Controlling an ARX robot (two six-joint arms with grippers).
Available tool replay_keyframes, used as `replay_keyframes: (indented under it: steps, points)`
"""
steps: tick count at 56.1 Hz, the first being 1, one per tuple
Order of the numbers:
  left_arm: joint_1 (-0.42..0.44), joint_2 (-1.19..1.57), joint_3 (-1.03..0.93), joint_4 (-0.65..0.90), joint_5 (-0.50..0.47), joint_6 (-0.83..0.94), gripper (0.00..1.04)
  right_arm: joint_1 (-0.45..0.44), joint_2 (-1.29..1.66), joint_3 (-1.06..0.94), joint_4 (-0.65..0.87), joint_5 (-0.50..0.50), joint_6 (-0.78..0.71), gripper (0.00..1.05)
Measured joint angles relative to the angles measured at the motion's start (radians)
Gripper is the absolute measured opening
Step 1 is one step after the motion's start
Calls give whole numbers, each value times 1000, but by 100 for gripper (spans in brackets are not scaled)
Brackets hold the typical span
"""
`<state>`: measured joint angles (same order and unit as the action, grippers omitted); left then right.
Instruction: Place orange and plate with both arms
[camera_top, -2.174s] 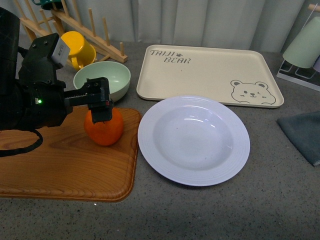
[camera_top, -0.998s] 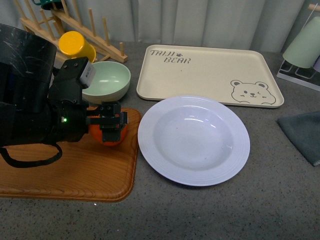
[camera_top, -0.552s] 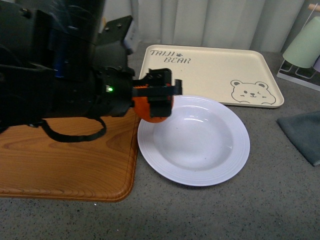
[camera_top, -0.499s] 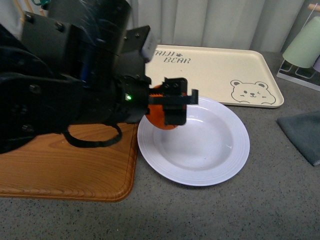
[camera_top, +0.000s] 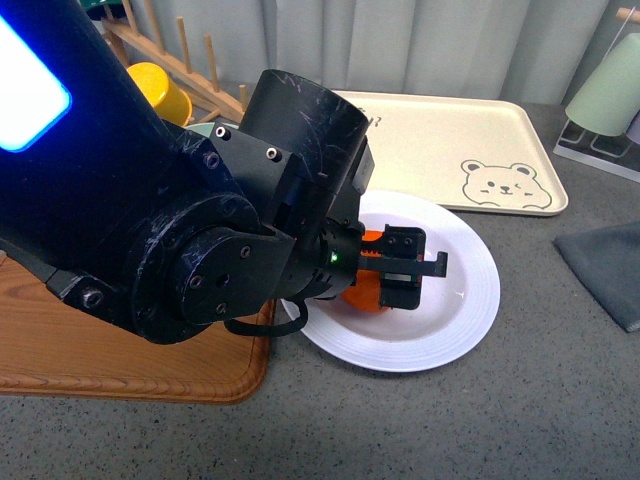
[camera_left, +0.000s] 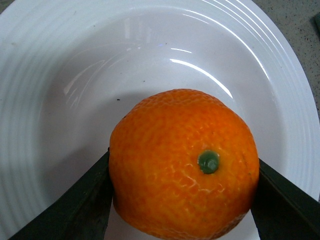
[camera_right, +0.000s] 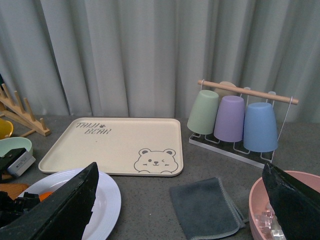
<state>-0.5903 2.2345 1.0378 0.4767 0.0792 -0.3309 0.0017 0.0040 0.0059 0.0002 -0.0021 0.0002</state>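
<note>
Gripping the orange (camera_left: 182, 165), the left gripper (camera_top: 405, 270) hangs over the white plate (camera_top: 470, 310).
Orange centred within the rim, bare plate all around.

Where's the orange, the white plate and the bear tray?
orange (camera_left: 170, 150), left wrist view, on its bumpy skin.
plate (camera_top: 480, 290), front view, on its right rim.
bear tray (camera_top: 450, 130), front view, on its bare middle.

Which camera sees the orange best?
The left wrist view: the orange fills it, stem dot showing, clamped in the left gripper over the plate. Front view shows only a sliver behind the arm; right wrist view, a speck.
</note>
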Motion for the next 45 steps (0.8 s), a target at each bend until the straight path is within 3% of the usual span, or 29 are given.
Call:
replay_keyframes:
  steps: [12,21,29,45]
  points:
    - [-1,-18,-9,-6,-9,4,100,0,0,0,0,0,0,96]
    - [8,-111,-59,9,-35,3,98,0,0,0,0,0,0,96]
    - [50,-296,-172,69,-118,15,98,0,0,0,0,0,0,96]
    - [229,-684,-553,187,-245,51,98,0,0,0,0,0,0,96]
